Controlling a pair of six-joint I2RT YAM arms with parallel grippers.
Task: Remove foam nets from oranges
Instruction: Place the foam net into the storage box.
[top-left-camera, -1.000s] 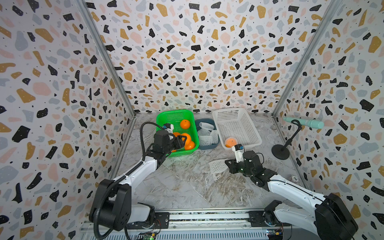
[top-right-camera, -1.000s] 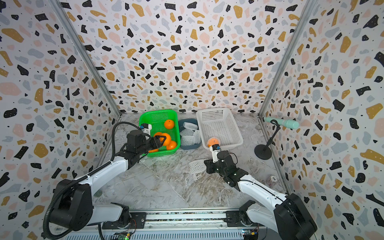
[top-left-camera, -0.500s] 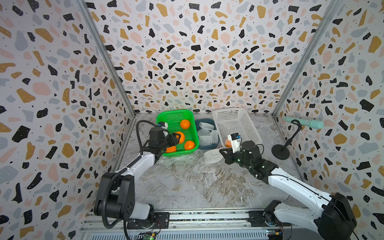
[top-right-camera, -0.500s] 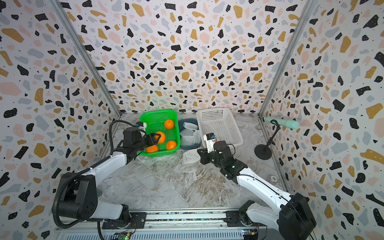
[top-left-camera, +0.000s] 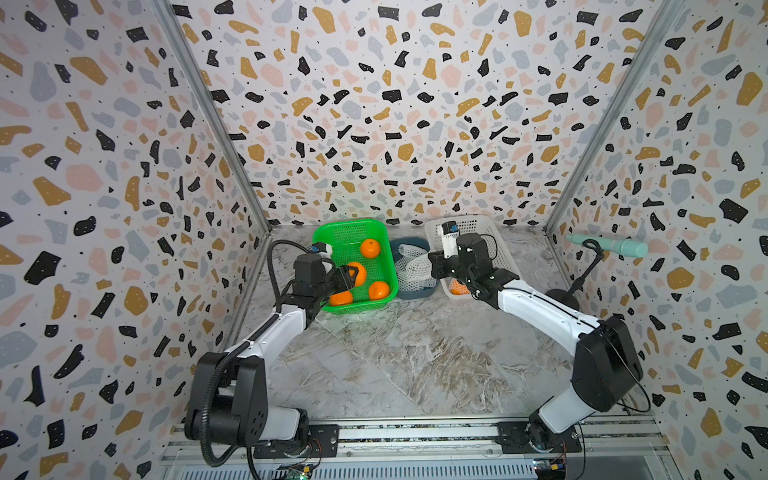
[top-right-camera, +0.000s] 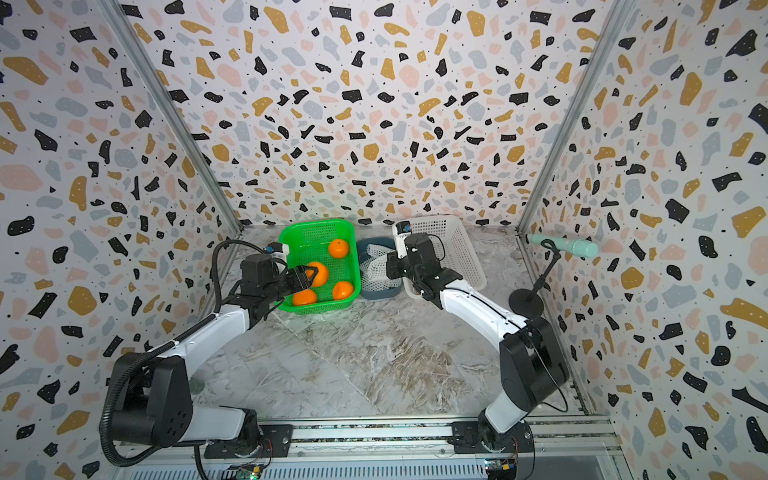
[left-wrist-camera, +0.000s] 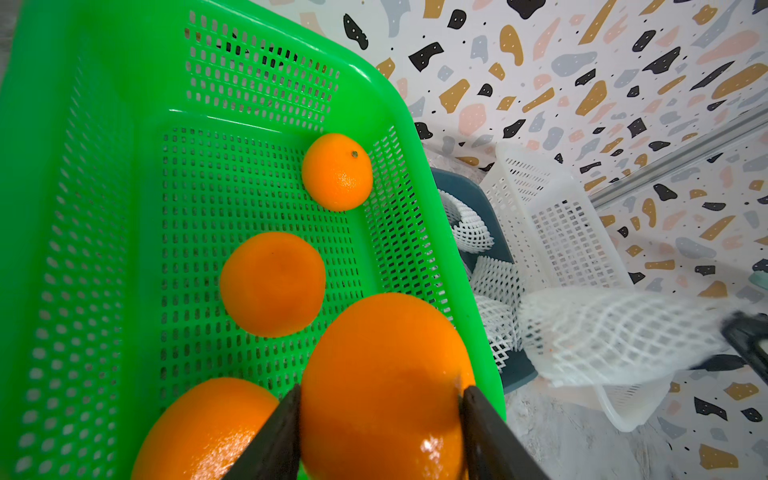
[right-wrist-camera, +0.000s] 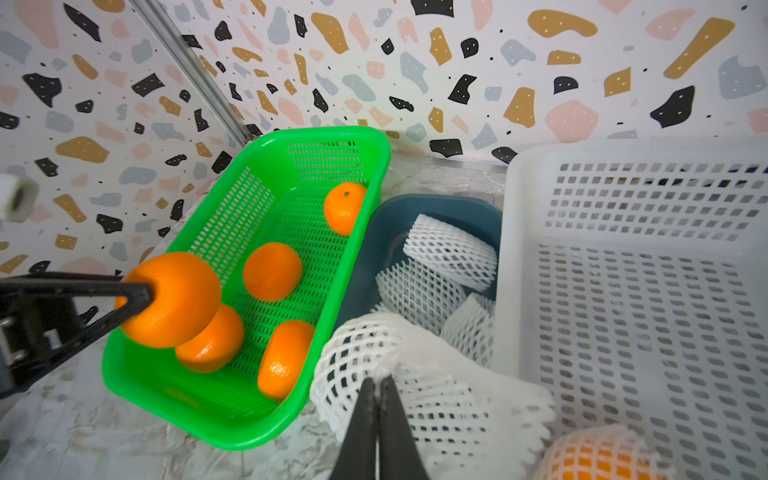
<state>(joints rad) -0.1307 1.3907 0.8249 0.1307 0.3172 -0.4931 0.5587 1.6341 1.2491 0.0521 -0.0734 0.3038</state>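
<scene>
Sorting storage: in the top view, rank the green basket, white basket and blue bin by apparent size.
1. Green basket and white basket: alike; the right arm hides part of the white one.
2. Blue bin: smallest.

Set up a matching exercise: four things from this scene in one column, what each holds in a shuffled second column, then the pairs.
1. green perforated plastic basket
2. dark blue tub
3. white perforated plastic basket
4. right gripper

A. netted orange
B. pinched white foam net
C. bare oranges
D. loose empty foam nets

Pairs: 1-C, 2-D, 3-A, 4-B
</scene>
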